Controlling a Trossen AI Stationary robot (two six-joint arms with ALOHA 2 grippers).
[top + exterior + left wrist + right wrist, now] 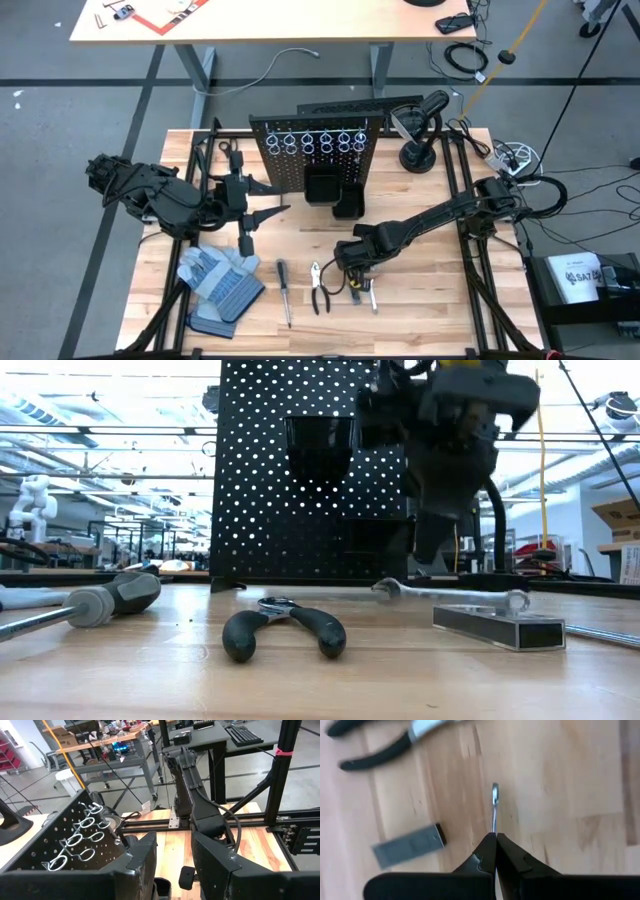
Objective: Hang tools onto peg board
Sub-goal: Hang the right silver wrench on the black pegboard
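Your right tool [495,840] is clenched on a thin wrench [494,805], low over the desk [420,320].
The bins [332,192] on the peg board [318,150] show nothing inside from above. The wrench juts forward from the fingertips; the grey piece [409,846] and pliers [320,288] lie just beside it. Your left tool [262,200] waits part-open beside the board.
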